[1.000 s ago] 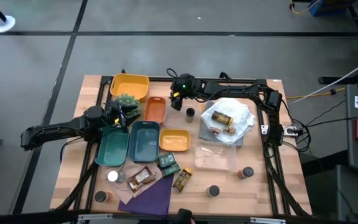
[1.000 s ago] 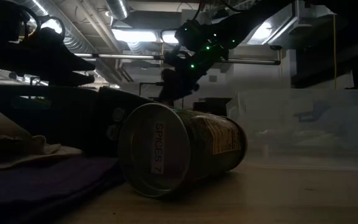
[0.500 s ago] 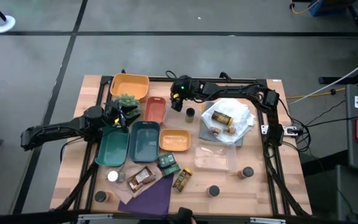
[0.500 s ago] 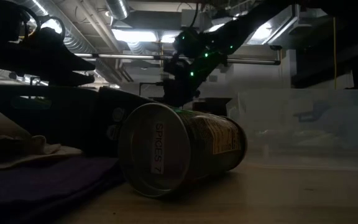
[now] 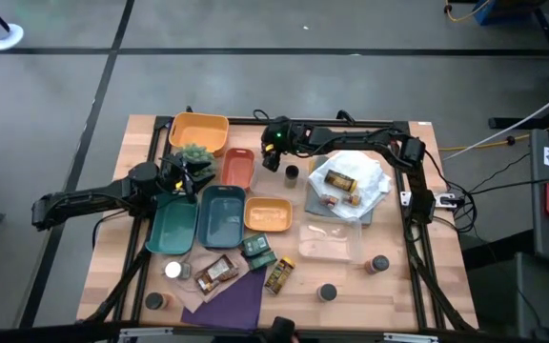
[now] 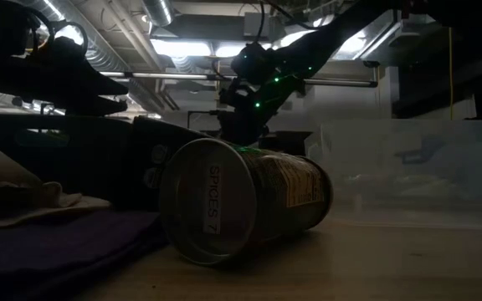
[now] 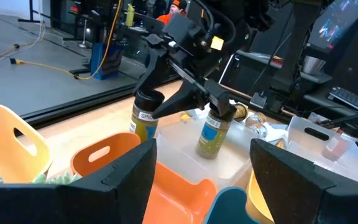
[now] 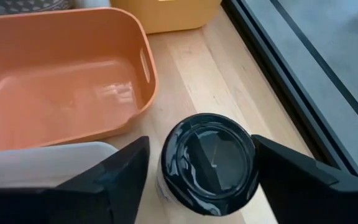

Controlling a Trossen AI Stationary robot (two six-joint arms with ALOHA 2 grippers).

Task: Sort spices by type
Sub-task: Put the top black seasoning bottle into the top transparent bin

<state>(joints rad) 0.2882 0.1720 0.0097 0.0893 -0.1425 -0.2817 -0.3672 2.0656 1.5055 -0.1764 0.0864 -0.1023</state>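
Observation:
My right gripper (image 5: 272, 157) is at the far middle of the table, closing on a dark-lidded spice jar (image 8: 209, 158) beside the end of the orange tray (image 5: 236, 167). A second dark-lidded jar (image 5: 292, 172) stands close by on the table. More jars lie on the white bag (image 5: 346, 181), and others stand near the front edge (image 5: 379, 264) (image 5: 327, 292) (image 5: 155, 300). My left gripper (image 5: 187, 179) is open and waits over the trays by the spiky green plant (image 5: 194, 152). My right gripper has the jar between its two parted fingers, one on each side of the dark lid (image 7: 144, 116). The fingers come from above, slanting in from the table's right. The jar stays upright; the orange tray's rim hides its base.
Yellow tray (image 5: 198, 131), dark green tray (image 5: 172, 224), teal tray (image 5: 221, 214) and a small yellow tray (image 5: 267, 214) crowd the left middle. A clear box (image 5: 330, 243), spice packets (image 5: 217, 272) and purple cloth (image 5: 232, 300) lie toward the front. A tin marked SPICES 7 (image 6: 241, 201) lies on its side.
My right gripper has shifted a little toward the table's left and slightly lower, toward the orange tray. The left arm has kept still.

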